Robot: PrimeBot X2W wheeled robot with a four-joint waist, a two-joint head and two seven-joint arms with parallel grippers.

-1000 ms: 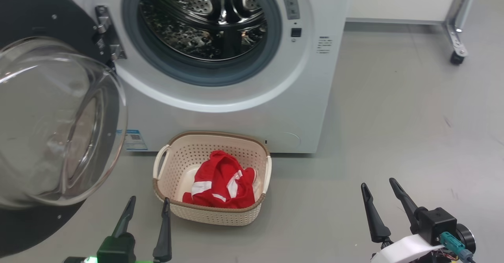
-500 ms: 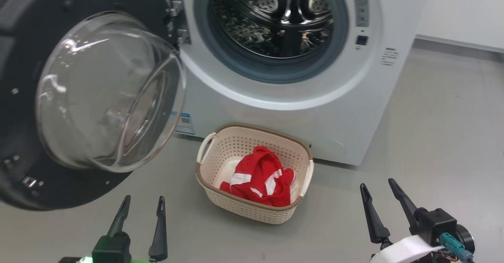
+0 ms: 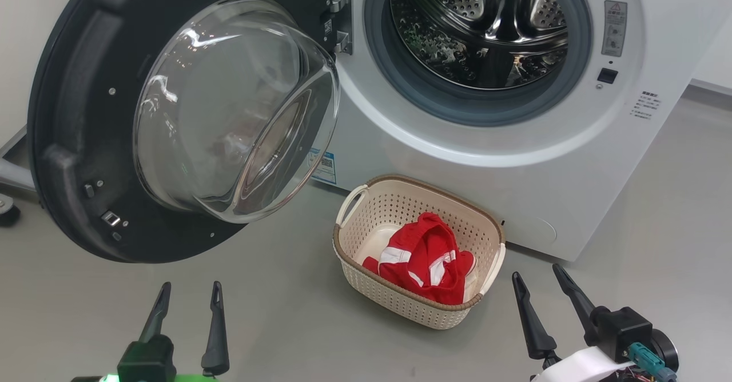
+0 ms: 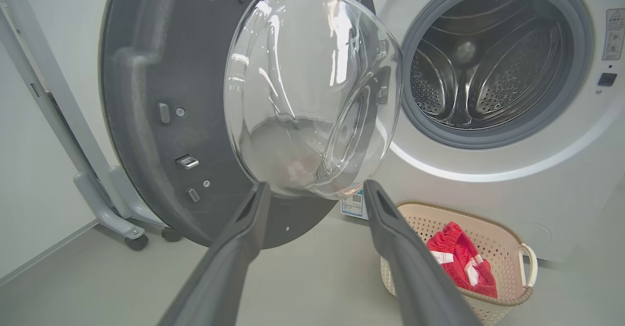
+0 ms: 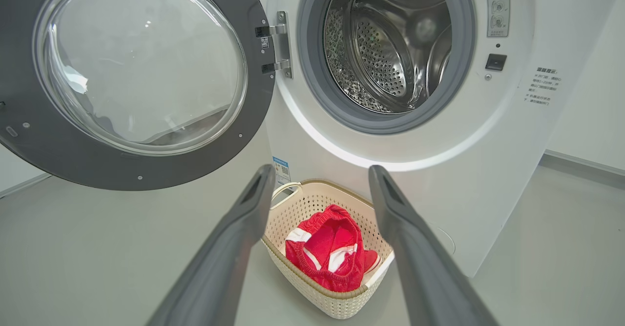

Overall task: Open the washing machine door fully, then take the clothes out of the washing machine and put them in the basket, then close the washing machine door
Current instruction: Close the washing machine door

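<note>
The washing machine (image 3: 514, 159) (image 5: 439, 170) stands with its steel drum (image 3: 486, 33) (image 4: 483, 67) showing no clothing inside. Its round black washing machine door (image 3: 74, 142) (image 4: 146, 96) (image 5: 29, 135) hangs swung wide to the left, glass bowl bulging toward me. On the floor in front sits the cream basket (image 3: 400, 302) (image 4: 503, 299) (image 5: 317, 296) with the red, white-striped clothes (image 3: 426, 256) (image 4: 459, 262) (image 5: 327, 253) inside. My left gripper (image 3: 189, 290) (image 4: 315, 189) is open below the door. My right gripper (image 3: 537, 276) (image 5: 320, 174) is open to the right of the basket.
A pale metal frame on castors (image 4: 102, 209) stands behind the open door at the left, with one wheel (image 3: 8, 213) in the head view. Grey floor (image 3: 657, 210) stretches to the machine's right. A blue label (image 3: 323, 164) sits low on the machine's front.
The head camera has turned left, so the door, machine and basket shifted right in the picture. Both grippers stay open and low in the view.
</note>
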